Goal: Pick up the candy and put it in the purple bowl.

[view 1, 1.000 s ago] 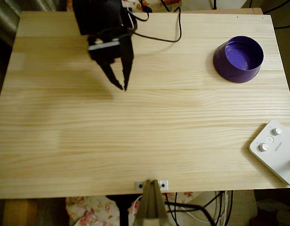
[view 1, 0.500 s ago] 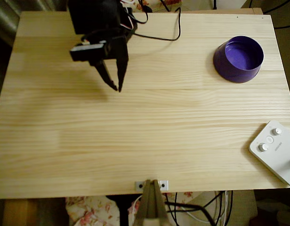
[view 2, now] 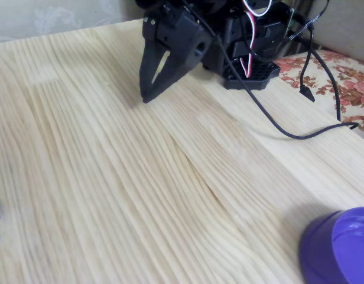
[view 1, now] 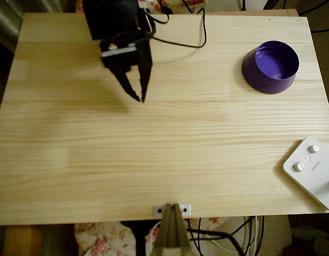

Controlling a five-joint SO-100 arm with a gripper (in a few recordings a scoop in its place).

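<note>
My black gripper [view 1: 140, 99] hangs over the far left part of the wooden table [view 1: 164, 160], fingers pointing down. Their tips meet in a narrow V with nothing visible between them. In the fixed view the gripper [view 2: 145, 97] tapers to a point just above the wood. The purple bowl [view 1: 270, 66] stands at the far right of the overhead view, well away from the gripper, and its inside looks empty. Part of the bowl [view 2: 341, 251] shows at the bottom right corner of the fixed view. The candy is out of view.
A white box with knobs [view 1: 314, 170] lies at the table's right front corner. A black cable [view 1: 180, 40] loops across the back of the table from the arm's base [view 2: 247, 47]. A clamp [view 1: 171, 213] sits at the front edge.
Half a second ago the gripper had swung a little to the left; it is now back to the right, where it was one second ago. Nothing else moved.
</note>
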